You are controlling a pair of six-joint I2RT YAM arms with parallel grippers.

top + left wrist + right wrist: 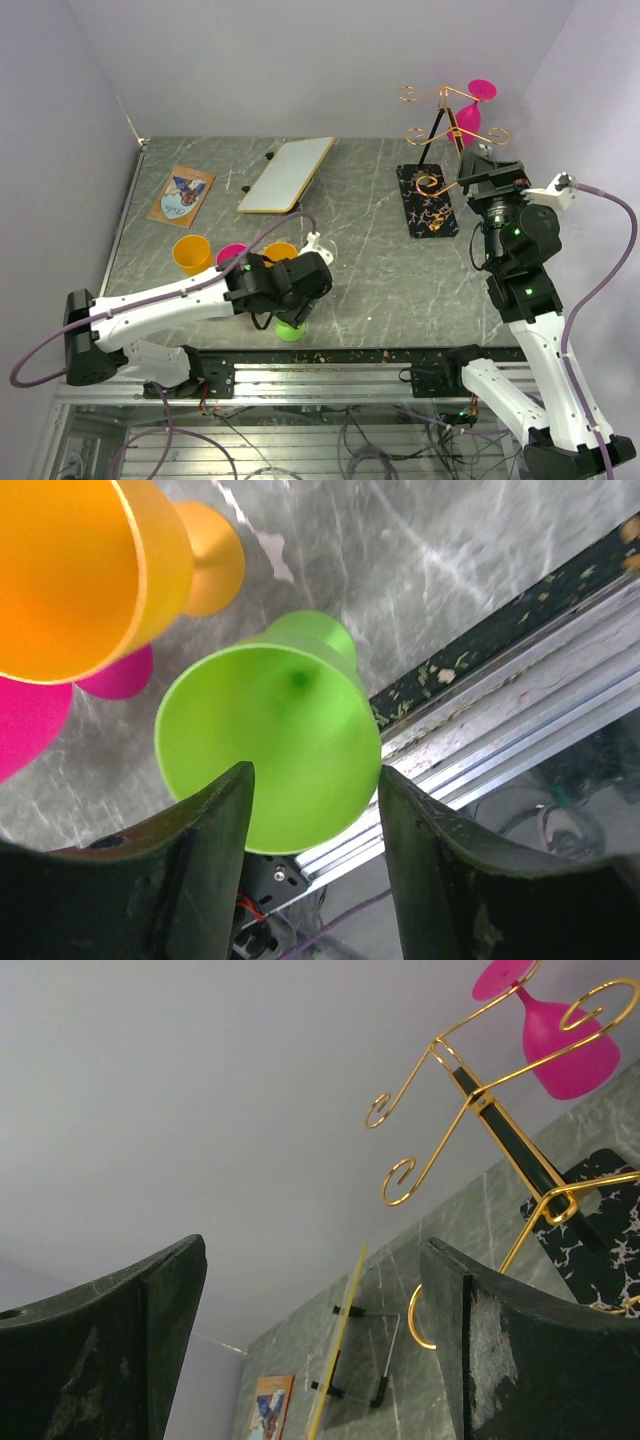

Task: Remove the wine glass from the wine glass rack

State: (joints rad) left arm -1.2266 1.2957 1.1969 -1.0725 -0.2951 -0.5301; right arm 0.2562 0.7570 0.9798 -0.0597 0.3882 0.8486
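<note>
The wine glass rack [440, 125] stands at the back right, a gold wire stand on a black veined base [426, 200]. A pink wine glass [472, 110] hangs upside down from a far arm; in the right wrist view it [560, 1045] is at the upper right, with the rack [480, 1100] below it. My right gripper [484, 168] [312, 1245] is open and empty, just right of the rack and below the glass. My left gripper [292, 312] [312, 775] is open over a green glass [265, 745] standing at the table's front edge.
Two orange glasses [191, 254] [280, 253] and a pink glass [232, 255] stand by the left arm. A white board on a stand [287, 173] and a picture card [183, 194] lie at the back left. The metal rail [330, 365] runs along the front edge.
</note>
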